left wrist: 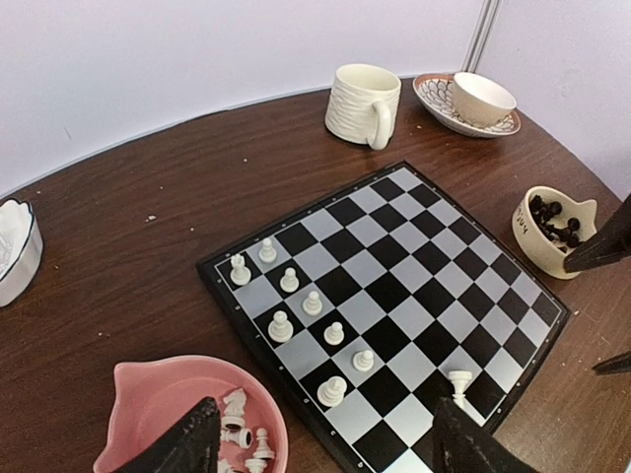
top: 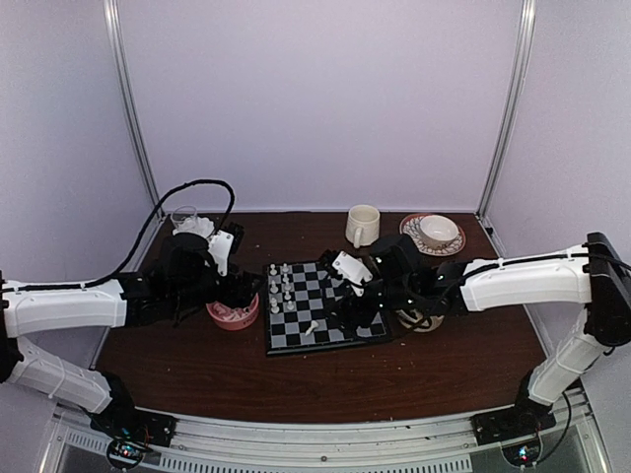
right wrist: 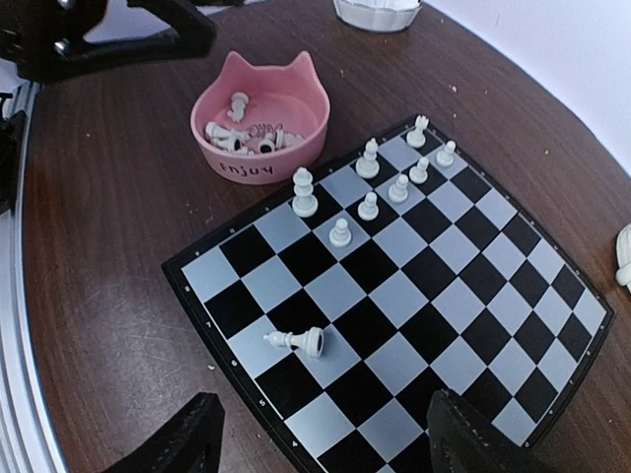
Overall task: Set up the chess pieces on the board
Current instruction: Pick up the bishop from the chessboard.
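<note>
A toppled white piece (right wrist: 299, 341), perhaps a king, lies near the chessboard's (right wrist: 394, 296) front edge. The left arm's fingers (left wrist: 187, 443) by its left edge and the right arm's fingers (right wrist: 187, 439) over its right side are spread and empty. Eight white pieces (right wrist: 368, 205) stand along its left side. More lie in the pink bowl (right wrist: 246, 168) left of it, and black pieces (left wrist: 552, 217) in the tan bowl (left wrist: 530, 236) to its right. A mug (left wrist: 360, 103) stands beyond it.

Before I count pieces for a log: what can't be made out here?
- White pieces in the pink bowl: left wrist view, partly behind the left gripper jaws and the bottom edge.
- Black pieces in the beige bowl: too small to count there; in the top view, mostly under the right arm.
- Board right side: top view, covered by the right arm.
</note>
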Available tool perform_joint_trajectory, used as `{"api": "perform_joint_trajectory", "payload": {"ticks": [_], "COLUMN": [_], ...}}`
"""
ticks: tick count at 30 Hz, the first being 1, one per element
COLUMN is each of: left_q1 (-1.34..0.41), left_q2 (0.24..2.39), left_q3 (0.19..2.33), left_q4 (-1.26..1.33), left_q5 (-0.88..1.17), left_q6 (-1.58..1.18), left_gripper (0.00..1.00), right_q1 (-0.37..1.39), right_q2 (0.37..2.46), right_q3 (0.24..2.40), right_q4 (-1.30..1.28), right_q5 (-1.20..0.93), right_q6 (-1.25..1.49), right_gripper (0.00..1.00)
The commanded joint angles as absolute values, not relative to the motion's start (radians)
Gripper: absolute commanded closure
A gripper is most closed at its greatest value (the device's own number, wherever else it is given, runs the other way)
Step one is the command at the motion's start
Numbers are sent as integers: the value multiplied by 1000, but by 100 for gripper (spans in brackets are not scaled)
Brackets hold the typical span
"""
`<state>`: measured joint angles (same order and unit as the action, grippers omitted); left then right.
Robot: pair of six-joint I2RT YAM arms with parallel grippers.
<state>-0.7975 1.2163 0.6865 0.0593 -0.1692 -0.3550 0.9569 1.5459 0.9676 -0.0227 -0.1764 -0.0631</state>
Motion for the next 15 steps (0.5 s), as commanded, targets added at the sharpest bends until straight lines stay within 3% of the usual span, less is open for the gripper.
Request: {"api": "perform_joint_trajectory", "payload": {"ticks": [1,15], "left_q1": [-796,-796], "left_q2": [1191,1197], "left_q3": [674,688], "left_q4": [116,103], "left_q5": [-181,-169], "left_q6": [-384,-359], "left_gripper": [26,27], "right_q1": [952,929], "right_q2": [1638,1868], "right_q3": [1033,1150], "right_q4": [-120,-91], "right_q5": [-183,-231], "right_q6": [-59,110], "right_gripper": [26,44]}}
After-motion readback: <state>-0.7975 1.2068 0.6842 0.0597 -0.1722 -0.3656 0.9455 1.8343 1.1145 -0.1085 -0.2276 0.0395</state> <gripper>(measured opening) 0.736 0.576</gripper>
